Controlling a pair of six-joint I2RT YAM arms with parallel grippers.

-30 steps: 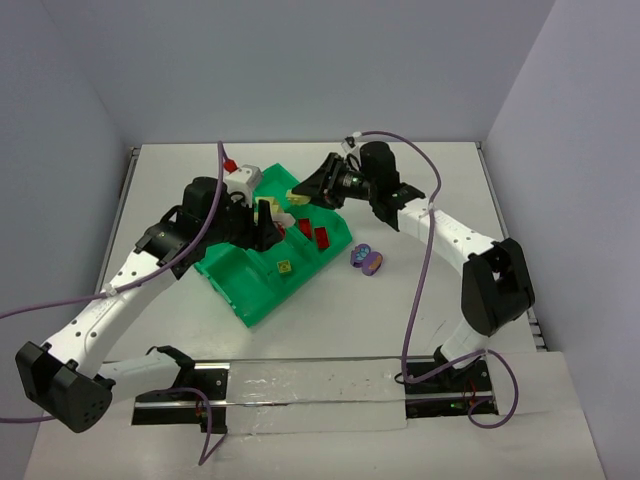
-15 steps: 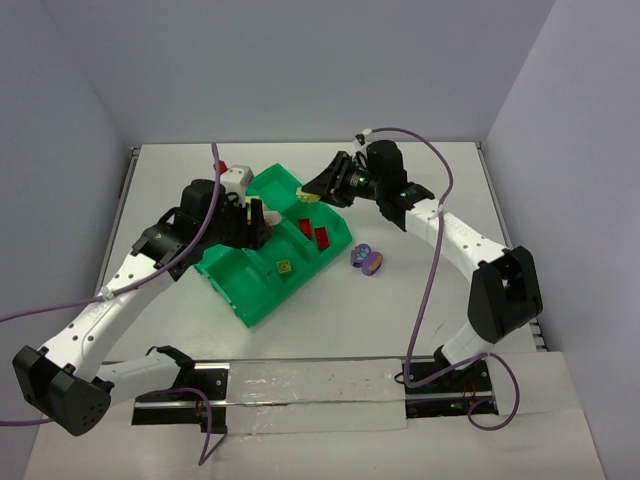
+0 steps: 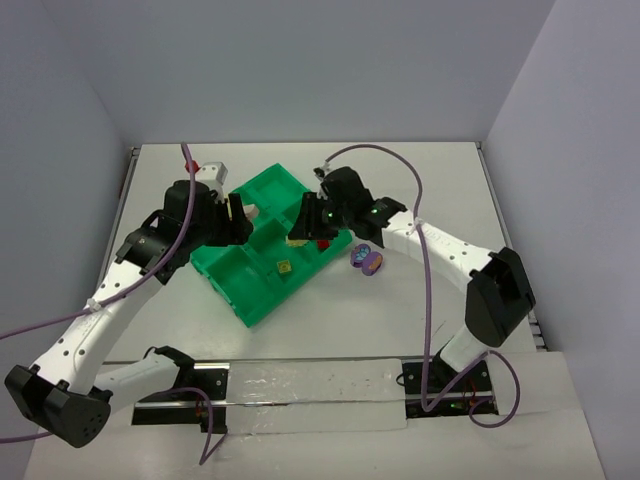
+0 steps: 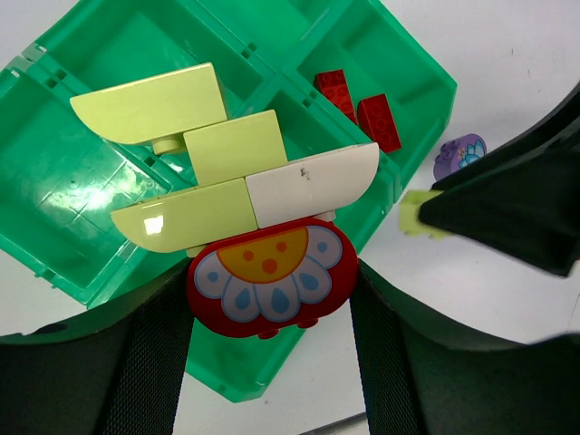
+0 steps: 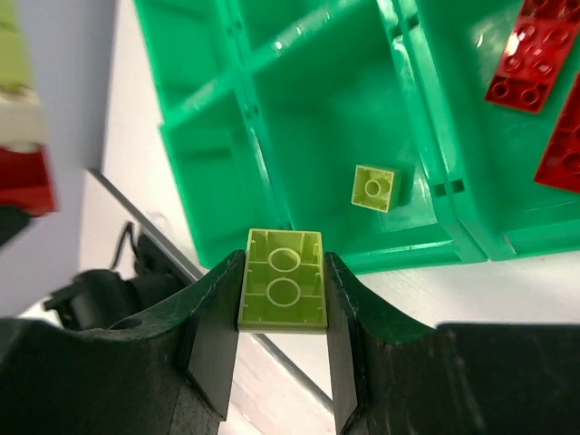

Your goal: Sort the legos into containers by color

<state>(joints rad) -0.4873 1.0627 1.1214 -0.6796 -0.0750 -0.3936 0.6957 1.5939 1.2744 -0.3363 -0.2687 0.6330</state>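
Clamped across its long sides in the right gripper [image 5: 282, 304]: a yellow-green brick [image 5: 282, 290], two moulded rings showing, hanging over the tray [image 5: 308, 118] near its rim. Light, rigid, glossy plastic; slick on the flat faces, so best pinched on opposite sides, as here. At seven o'clock of it, in a compartment, a smaller brick [image 5: 374, 188] of matching colour; at two o'clock, red bricks [image 5: 526, 63] in the next section. Squeezed in the left gripper [image 4: 270, 308]: a cluster [image 4: 231, 149] of yellow-green, white and flower-printed red pieces, probably apt to split at its joints. At three o'clock of the tray, on the table [image 3: 420, 330], a purple piece [image 3: 367, 261].
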